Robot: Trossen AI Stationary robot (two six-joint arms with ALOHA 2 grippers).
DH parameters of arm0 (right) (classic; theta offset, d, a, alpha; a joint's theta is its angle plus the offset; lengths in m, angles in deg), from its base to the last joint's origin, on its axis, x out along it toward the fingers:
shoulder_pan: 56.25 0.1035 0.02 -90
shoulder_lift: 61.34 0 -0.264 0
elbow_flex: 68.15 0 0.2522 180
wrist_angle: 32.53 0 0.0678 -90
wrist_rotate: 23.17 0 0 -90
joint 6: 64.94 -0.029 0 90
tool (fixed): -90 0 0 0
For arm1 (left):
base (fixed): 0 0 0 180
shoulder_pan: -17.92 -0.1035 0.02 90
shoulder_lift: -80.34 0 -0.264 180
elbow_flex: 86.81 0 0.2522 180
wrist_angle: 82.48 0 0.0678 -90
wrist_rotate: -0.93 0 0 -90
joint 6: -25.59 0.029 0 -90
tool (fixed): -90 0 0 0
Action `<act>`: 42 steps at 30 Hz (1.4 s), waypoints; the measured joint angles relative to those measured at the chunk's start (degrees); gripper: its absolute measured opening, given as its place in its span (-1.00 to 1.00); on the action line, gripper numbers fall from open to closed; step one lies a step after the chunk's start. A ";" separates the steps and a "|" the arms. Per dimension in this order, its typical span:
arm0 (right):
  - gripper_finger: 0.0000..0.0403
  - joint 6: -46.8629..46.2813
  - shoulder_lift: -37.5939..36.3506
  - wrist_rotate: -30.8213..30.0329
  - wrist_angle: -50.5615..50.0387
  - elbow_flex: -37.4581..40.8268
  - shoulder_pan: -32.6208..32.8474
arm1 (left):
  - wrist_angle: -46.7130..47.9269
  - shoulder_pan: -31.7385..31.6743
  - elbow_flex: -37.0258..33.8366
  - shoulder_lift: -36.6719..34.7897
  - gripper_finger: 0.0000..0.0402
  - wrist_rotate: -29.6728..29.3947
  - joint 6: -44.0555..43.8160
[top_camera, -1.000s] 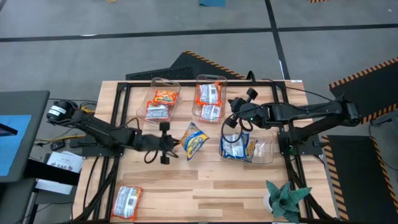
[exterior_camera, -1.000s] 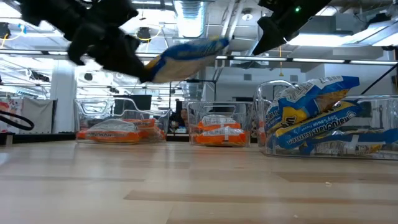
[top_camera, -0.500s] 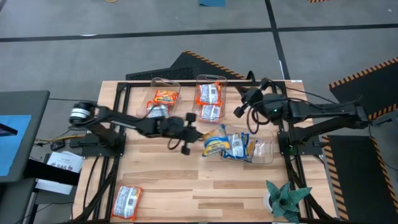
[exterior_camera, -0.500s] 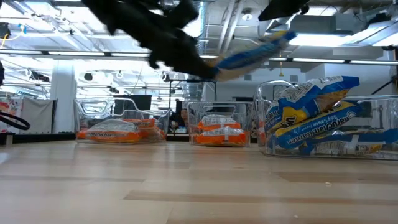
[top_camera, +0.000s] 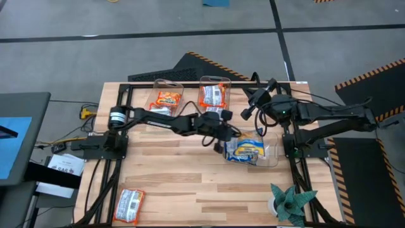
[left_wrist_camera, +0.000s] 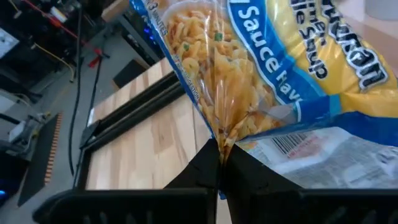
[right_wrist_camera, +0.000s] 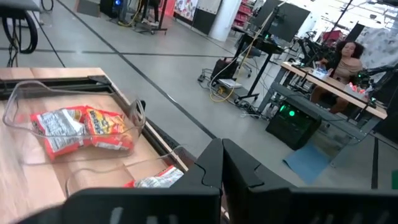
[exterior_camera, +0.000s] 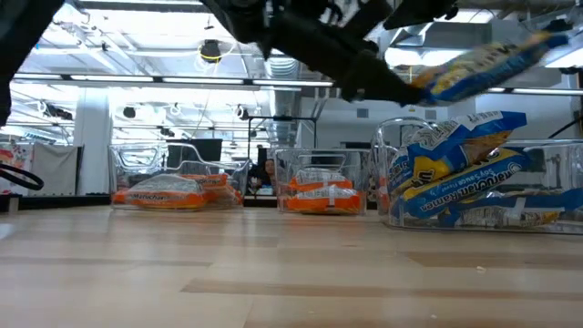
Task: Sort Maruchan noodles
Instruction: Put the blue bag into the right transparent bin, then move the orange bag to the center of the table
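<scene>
My left gripper (top_camera: 224, 135) reaches across the table and is shut on a blue-yellow noodle packet (top_camera: 248, 149). The packet hangs over the clear right-hand bin (top_camera: 271, 154), which holds more blue-yellow packets (exterior_camera: 465, 173). In the low view the held packet (exterior_camera: 492, 62) floats above that bin. Two far bins hold orange-red and silver-white packets (top_camera: 166, 101) (top_camera: 214, 102). One more packet (top_camera: 130, 204) lies flat near the table's near left corner. My right gripper (top_camera: 253, 104) is shut on nothing, raised near the far right. My left gripper pinches the blue-yellow packet by its crimped end seam (left_wrist_camera: 219, 142) between the two fingers. The fingers come about level from the table's left. The packet is lifted clear and sticks out beyond the fingertips over the right bin, tilted slightly upward at its free end (exterior_camera: 547, 41).
A small potted plant (top_camera: 288, 201) stands at the near right corner. The black frame rail (top_camera: 209, 83) runs along the far edge behind the bins. Bare wood (top_camera: 190, 183) spreads across the near half. A person (right_wrist_camera: 339, 56) sits at a desk in the room beyond.
My left gripper has swung from the table's middle toward the right, carrying the blue-yellow packet through the air until it hangs over the right bin. My right gripper has drawn back from above that bin toward the far right edge.
</scene>
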State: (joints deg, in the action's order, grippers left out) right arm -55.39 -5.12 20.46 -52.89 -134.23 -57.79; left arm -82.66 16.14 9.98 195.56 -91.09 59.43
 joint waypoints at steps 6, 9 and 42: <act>-0.89 -0.01 0.00 0.00 -1.21 0.00 0.00 | 0.75 -0.26 6.86 4.62 -0.81 0.14 0.75; -0.89 -0.01 0.00 -0.01 -1.31 0.00 -0.02 | 2.43 -0.35 7.94 4.96 -0.60 -0.17 1.04; -0.89 -9.48 13.59 7.48 -11.97 0.07 0.02 | 16.77 19.63 -51.32 -55.10 -0.51 11.16 -44.37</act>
State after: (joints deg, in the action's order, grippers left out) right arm -64.87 8.48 27.94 -64.86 -134.16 -57.77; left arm -65.89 35.77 -41.34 140.45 -79.93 15.06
